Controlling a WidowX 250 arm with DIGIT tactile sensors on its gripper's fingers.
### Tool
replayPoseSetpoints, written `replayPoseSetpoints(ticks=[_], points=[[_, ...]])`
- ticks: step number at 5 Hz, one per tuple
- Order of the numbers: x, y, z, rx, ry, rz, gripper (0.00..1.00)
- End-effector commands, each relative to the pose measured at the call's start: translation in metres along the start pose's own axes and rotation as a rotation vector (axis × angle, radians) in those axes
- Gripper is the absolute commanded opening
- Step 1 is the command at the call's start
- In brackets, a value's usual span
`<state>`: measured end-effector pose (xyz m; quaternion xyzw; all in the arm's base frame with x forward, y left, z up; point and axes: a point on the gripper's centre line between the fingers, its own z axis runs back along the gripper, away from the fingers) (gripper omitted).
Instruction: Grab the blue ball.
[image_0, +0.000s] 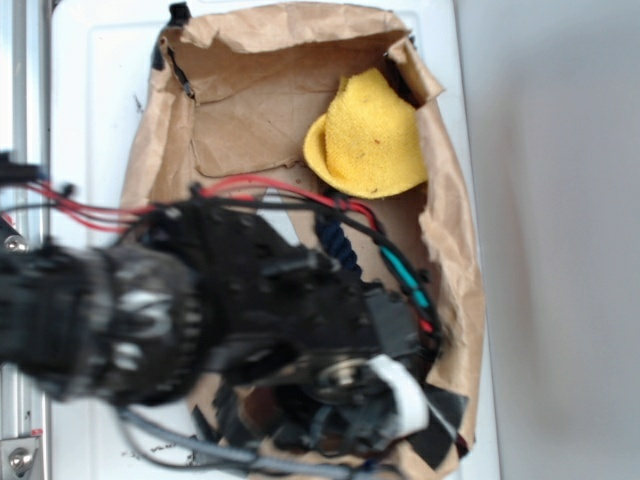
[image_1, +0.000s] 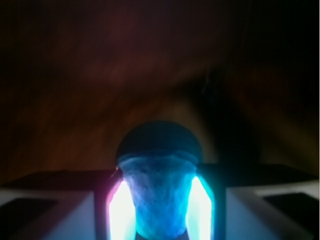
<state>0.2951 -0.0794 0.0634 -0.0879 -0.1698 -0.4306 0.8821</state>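
Claw (image_1: 160, 210) first: in the wrist view its two fingers (image_1: 121, 212) sit pressed on either side of the ball (image_1: 159, 200), glowing where light comes through them, and the ball fills the gap between them, so I judge it clamped on the ball, not just hovering around it. Its blue, dimpled face is lit low between the pads, while its rounded top stands in shadow above them, which tells me the pads bite below the widest part; that is a fair hold for a round thing, though a ball can squirt out if the squeeze is off centre. From the exterior view my arm (image_0: 200, 310) reaches low into the paper bag (image_0: 455, 250) that lies open on the white counter (image_0: 100, 90), and my own body hides the claw and the ball there, so I cannot place the ball in that picture. I am down this deep, I think, because the ball lay on the bag's floor at the near end. A yellow cloth (image_0: 370, 135) sits at the far end of the bag, well apart from my hold, and a dark rope (image_0: 338, 245) lies just beside my arm, between it and the cloth. What is left, as I judge it, is a straight lift clear of the bag's wall without snagging the rope.
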Motion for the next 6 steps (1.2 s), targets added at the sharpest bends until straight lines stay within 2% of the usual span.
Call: replayPoseSetpoints(ticks=[1,2,3,4,5,6], points=[[-0.042,0.031,0.093,0.173,-0.002,0.309,0.00],[-0.049,0.036,0.126,0.265,0.095,0.537,0.00],[-0.048,0.038,0.151,0.309,0.208,0.707,0.00],[-0.039,0.032,0.168,0.376,0.259,0.813,0.00],[-0.034,0.030,0.176,0.425,0.278,0.869,0.00],[-0.035,0.029,0.171,0.421,0.263,0.846,0.00]])
